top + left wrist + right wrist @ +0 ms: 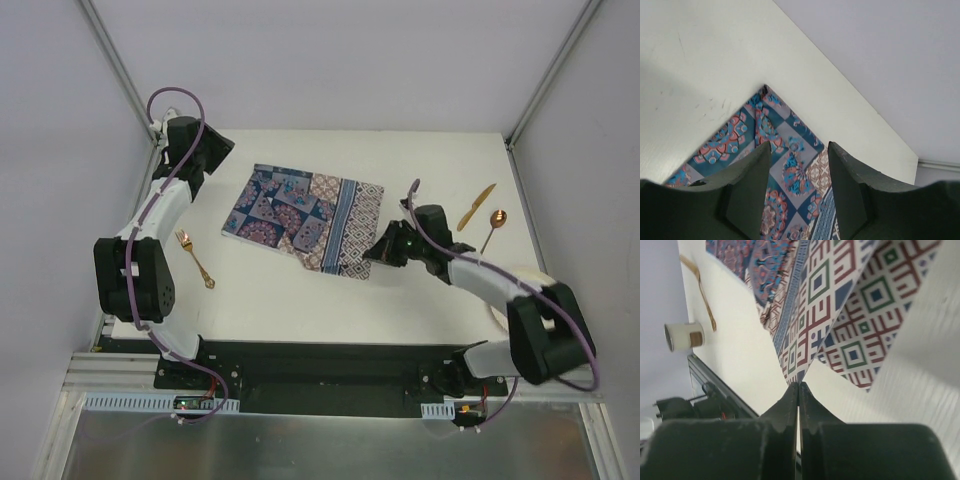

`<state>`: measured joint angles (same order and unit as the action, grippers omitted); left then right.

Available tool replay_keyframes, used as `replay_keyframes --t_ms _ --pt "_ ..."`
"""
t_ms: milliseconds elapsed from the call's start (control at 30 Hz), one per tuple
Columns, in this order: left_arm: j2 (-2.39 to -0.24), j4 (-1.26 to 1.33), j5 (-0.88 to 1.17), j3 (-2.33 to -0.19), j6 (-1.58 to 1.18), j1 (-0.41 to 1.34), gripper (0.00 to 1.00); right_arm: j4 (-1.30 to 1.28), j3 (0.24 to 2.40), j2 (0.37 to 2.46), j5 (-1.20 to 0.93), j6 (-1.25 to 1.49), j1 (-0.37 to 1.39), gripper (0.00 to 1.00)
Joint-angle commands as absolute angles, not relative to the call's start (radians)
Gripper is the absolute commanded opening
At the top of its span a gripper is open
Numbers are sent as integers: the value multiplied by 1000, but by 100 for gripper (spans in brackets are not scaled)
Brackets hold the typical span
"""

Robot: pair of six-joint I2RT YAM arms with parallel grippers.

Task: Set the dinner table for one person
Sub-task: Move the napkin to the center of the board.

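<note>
Since a place setting most likely starts with a flat mat, the right gripper (799, 384) is shut tight on the near right corner of the blue-and-red patterned cloth placemat (300, 212), and I think it means to pull that corner straight; the right arm lies low and bent, reaching in from the right side; the big flat white worktop (300, 300) sits under it all, with the mat near its middle; a thin copper-coloured metal fork (195, 258) lies just left of the mat, and a gold knife (477, 207) and a copper spoon (494, 228) lie to the right, apart from it, likely so they can go beside the mat later; farthest away, the left arm stretches out long, and the left gripper (799, 150) hangs part open over the bare worktop, left of the mat's far left corner, holding nothing.
</note>
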<state>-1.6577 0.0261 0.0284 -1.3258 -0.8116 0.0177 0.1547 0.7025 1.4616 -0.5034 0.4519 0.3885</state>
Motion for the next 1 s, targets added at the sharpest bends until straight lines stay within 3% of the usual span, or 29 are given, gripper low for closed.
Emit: replay_keyframes --t_ms 0,267,400,533,700,967 --pt "-1606 75 54 -1319 -821 6 48 -55 580 1198 -394 416 471 0" --pt "-1606 118 74 -1290 -842 21 48 -172 437 884 -304 541 589 1" --pt "-1621 130 84 -1285 -854 25 47 -282 491 868 -276 506 600 20" --pt "-1625 143 112 -1264 -884 25 47 -351 601 891 -229 416 600 27" --pt "-1603 163 115 -1215 -888 46 47 -403 806 1001 -166 319 591 37" --pt "-1556 196 144 -1086 -919 117 47 -256 1052 1547 -302 206 439 39"
